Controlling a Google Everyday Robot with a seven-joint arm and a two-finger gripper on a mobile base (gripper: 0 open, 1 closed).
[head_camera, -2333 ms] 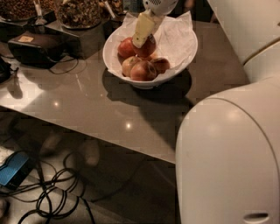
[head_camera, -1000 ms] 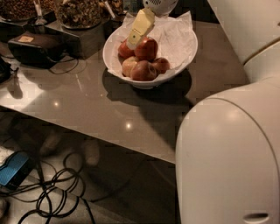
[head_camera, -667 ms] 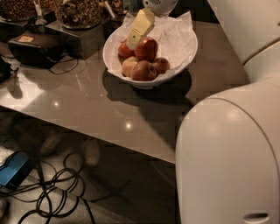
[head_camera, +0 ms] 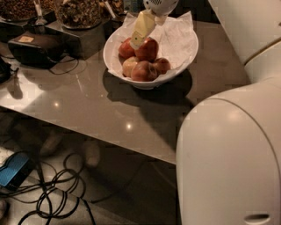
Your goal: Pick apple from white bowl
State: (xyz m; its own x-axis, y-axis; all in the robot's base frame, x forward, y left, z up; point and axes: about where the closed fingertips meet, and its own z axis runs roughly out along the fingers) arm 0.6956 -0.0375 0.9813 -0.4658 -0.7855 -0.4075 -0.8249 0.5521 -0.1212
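The white bowl (head_camera: pixel 186 55), lined with crumpled white paper, stands at the back of the grey table and holds several apples. The large deep-red apple (head_camera: pixel 149 49) lies at the back middle of the pile. A smaller red apple (head_camera: pixel 124 49) is to its left, and paler apples (head_camera: pixel 144 71) lie in front. My gripper (head_camera: pixel 147 38) reaches down from the top edge over the bowl. Its long yellowish finger (head_camera: pixel 142 27) slants down to the gap between the two red apples. The other finger is mostly hidden behind. The gripper looks open and holds nothing.
Dark trays of nuts (head_camera: pixel 79 11) stand at the back left, right beside the bowl. A black box (head_camera: pixel 33 46) with a cord sits on the left. My white body (head_camera: pixel 228 154) fills the right foreground. Cables (head_camera: pixel 52 193) and a blue object (head_camera: pixel 13 169) lie on the floor.
The gripper has opened over the large red apple. The other apples have not moved.
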